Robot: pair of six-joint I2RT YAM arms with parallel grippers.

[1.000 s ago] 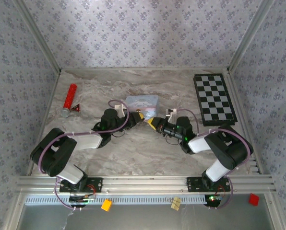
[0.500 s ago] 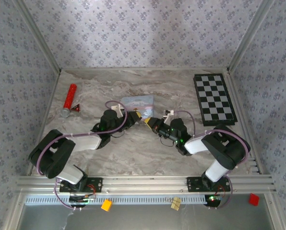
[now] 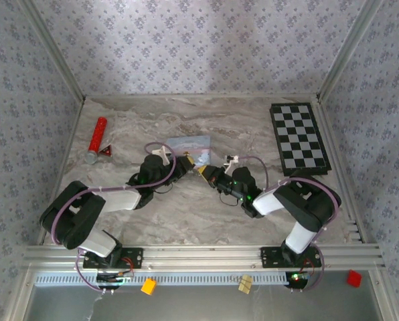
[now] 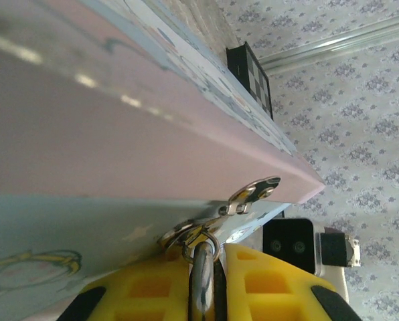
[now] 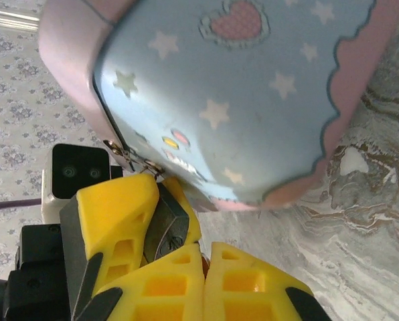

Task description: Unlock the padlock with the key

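Note:
The padlock point(image 5: 163, 229), a dark squarish block, is clamped between the yellow fingers point(image 5: 114, 217) of my left gripper point(image 3: 185, 162), which is shut on it. Its silvery shackle point(image 4: 203, 277) passes through the hasp ring of the pale blue and pink tin point(image 3: 189, 143), seen close up from my left gripper point(image 4: 209, 249). My right gripper point(image 5: 206, 249) is shut, its tips right under the padlock's lower corner. Only a tiny dark sliver of the key point(image 5: 203, 265) shows between its pads. From above, my right gripper point(image 3: 205, 172) meets the left one beside the tin's front.
A red cylinder point(image 3: 97, 138) and a small red triangular piece point(image 3: 108, 152) lie at the far left. A checkerboard point(image 3: 298, 138) sits at the back right. The tin point(image 5: 240, 87) rests on the marble-patterned table point(image 5: 380, 200); wallpapered walls enclose three sides.
Both grippers and the tin have shifted a little to the left. The right gripper has stayed close to the left one and the padlock.

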